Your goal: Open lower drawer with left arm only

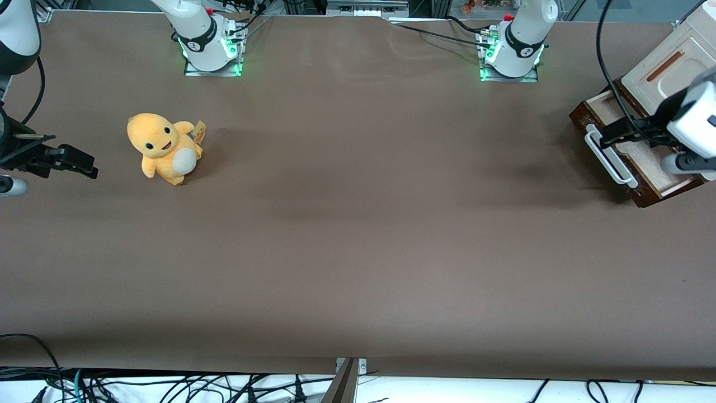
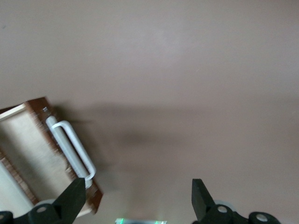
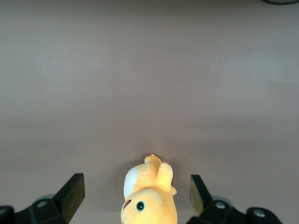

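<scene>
The lower drawer (image 1: 649, 162) stands pulled out of the cream-panelled cabinet (image 1: 665, 67) at the working arm's end of the table, its pale wood inside showing. Its long white bar handle (image 1: 607, 157) faces the table's middle. The left arm's black gripper (image 1: 609, 134) hangs high above the drawer's handle end, open and empty. In the left wrist view the drawer (image 2: 32, 149) and handle (image 2: 70, 147) lie beside one fingertip (image 2: 74, 191). The gripper (image 2: 137, 186) holds nothing, and only brown table shows between its jaws.
A yellow plush toy (image 1: 163, 147) sits toward the parked arm's end of the table and shows in the right wrist view (image 3: 149, 196). The two arm bases (image 1: 211, 42) (image 1: 512, 47) stand at the table's edge farthest from the front camera. Brown table cover (image 1: 358, 224) spans between.
</scene>
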`<state>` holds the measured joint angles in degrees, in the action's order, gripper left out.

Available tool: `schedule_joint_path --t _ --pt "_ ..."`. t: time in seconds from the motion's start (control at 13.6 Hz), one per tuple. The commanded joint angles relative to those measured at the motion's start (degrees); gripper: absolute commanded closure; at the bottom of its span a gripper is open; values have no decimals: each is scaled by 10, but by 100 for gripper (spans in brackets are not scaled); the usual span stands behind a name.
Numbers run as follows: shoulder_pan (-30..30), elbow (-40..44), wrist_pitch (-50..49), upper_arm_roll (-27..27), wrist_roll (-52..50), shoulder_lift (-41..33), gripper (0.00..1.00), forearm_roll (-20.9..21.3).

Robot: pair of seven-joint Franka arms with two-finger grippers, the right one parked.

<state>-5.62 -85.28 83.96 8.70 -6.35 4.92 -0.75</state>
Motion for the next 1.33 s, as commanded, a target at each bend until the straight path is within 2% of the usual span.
schedule_joint_path --t 0.0,0.15,0.59,1.25 --pt "50 -101 60 -56 52 -62 0 -25" --pt "51 -103 70 -57 98 -50 0 -22" --pt "60 -116 96 -76 50 -59 0 -16" --pt "62 -147 93 -75 51 -88 0 -15"
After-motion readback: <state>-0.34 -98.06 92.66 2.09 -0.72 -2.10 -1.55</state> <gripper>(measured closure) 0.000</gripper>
